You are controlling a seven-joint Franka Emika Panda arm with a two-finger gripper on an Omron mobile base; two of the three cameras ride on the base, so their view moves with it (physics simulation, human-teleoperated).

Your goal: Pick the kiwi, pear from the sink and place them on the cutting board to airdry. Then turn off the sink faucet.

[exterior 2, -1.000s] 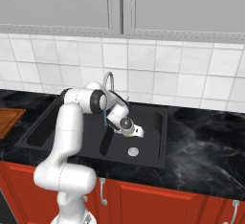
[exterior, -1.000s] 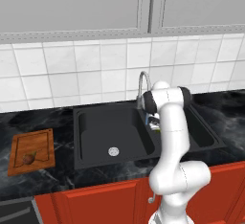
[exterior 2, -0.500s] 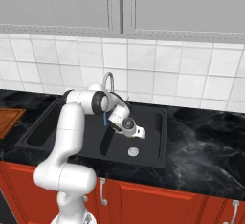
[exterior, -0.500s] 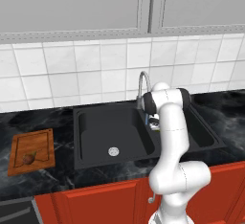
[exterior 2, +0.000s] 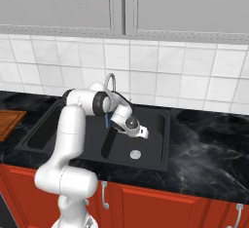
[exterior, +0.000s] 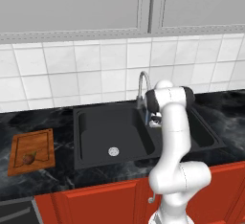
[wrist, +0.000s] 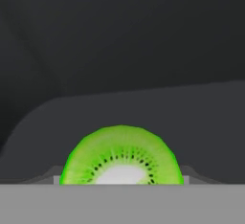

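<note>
At the bottom centre of the hand view the kiwi (wrist: 121,156) now sits between the fingers, which stand wide apart on either side of it (low in the right basin of the sink (exterior: 95,122)), so lifting toward the cutting board (exterior: 40,141) can begin.

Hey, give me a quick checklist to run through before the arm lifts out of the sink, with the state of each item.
1. Kiwi right at the gripper: ok, its cut green face sits at the bottom of the hand view.
2. Grip on the kiwi: cannot tell, the fingertips are hidden.
3. Gripper in the right basin of the sink: ok.
4. Cutting board has room: ok, one brownish fruit lies on it, the rest is bare.
5. Faucet beside the lift path: not ok, it stands close to the arm.
</note>
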